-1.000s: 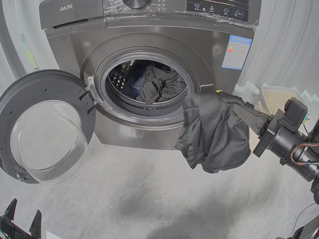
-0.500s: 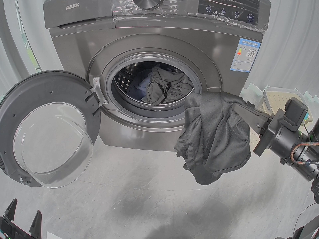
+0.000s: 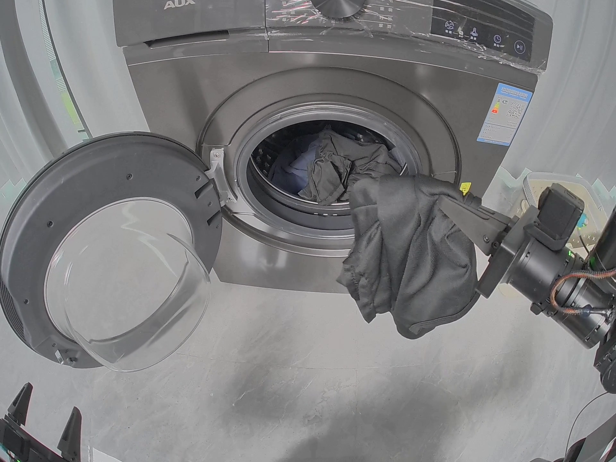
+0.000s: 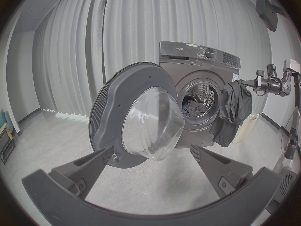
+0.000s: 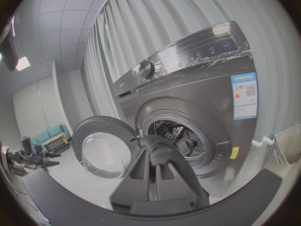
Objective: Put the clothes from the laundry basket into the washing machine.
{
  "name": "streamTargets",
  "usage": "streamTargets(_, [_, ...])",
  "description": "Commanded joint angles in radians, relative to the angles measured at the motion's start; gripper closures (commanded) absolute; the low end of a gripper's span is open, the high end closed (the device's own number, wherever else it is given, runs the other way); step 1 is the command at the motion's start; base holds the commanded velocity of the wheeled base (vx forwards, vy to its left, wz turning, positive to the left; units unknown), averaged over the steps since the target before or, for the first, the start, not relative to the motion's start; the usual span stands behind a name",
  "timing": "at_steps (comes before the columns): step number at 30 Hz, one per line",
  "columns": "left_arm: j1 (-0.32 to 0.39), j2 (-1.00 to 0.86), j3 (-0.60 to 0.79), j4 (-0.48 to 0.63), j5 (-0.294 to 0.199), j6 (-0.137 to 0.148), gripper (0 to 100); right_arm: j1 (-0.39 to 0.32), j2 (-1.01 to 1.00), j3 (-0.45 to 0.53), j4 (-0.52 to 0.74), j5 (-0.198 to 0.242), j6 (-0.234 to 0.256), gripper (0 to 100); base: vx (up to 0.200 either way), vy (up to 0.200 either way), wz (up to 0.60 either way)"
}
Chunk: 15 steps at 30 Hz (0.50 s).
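A dark garment (image 3: 410, 251) is clamped in the right end effector (image 3: 452, 208), hanging at the right rim of the open washer (image 3: 192, 85), so carrying is judged in hand, and a push leftward and far into the drum (image 3: 266, 156) is called for next.

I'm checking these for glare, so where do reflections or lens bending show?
Head view: highlights on the plastic wrap on the washing machine and on the door glass. Both wrist views: curtain folds bow, dark corners ring the picture.
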Motion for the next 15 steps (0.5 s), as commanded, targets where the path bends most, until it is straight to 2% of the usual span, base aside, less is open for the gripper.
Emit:
streamTargets(1, [0.001,-0.018,0.016,0.001,-0.003,0.003,0,0.018,0.047,-0.046,0.0,-0.004,0.002,100,0.0,0.0,0.0])
streamTargets(2, [0.002,-0.018,0.016,0.001,-0.003,0.005,0,0.032,0.107,-0.108,-0.005,-0.034,0.014,100,0.0,0.0,0.0])
streamTargets(5, [0.002,-0.018,0.016,0.001,-0.005,0.011,0,0.044,0.161,-0.152,-0.006,-0.113,0.046,100,0.0,0.0,0.0])
streamTargets(10, [0.002,-0.018,0.018,-0.002,-0.023,0.019,0,0.059,0.213,-0.223,-0.003,-0.197,0.12,100,0.0,0.0,0.0])
streamTargets(11, [0.002,-0.018,0.01,-0.016,-0.037,0.02,0,0.072,0.217,-0.229,-0.002,-0.212,0.129,100,0.0,0.0,0.0])
streamTargets(13, [0.002,-0.018,-0.036,-0.063,-0.066,0.003,0,0.082,0.228,-0.238,0.0,-0.226,0.14,100,0.0,0.0,0.0])
streamTargets(14, [0.005,0.002,-0.136,-0.108,-0.129,0.005,0,0.088,0.243,-0.253,-0.002,-0.234,0.155,100,0.0,0.0,0.0])
streamTargets(15, [0.005,0.04,-0.174,-0.106,-0.188,0.008,0,0.088,0.257,-0.264,-0.005,-0.234,0.16,100,0.0,0.0,0.0])
